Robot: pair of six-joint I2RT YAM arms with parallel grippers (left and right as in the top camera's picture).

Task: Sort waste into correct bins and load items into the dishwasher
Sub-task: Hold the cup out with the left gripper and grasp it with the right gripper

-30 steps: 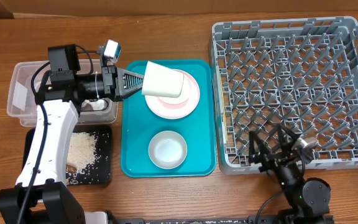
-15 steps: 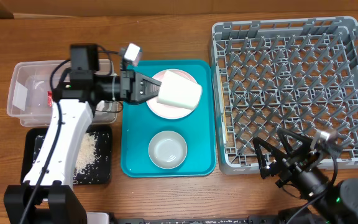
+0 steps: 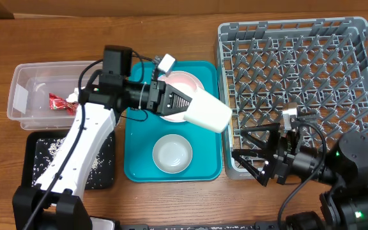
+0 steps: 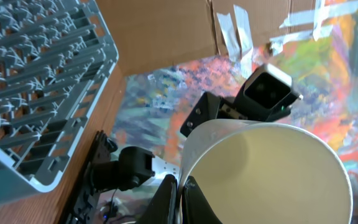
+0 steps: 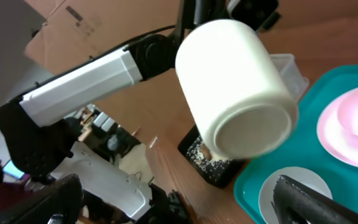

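Over teal tray [image 3: 206, 167], left fingers [image 3: 177, 101] pinching white cup [image 3: 206, 114] moved it toward rack [image 3: 356, 32]; right fingers [image 3: 257, 131] spread.

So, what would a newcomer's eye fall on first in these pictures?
First, the white cup, held sideways in the air by the left jaws, over the right edge of the teal tray. Next, the big grey dish rack at the right, with the right jaws wide open at its front left corner. Also the red wrapper in the clear tub.
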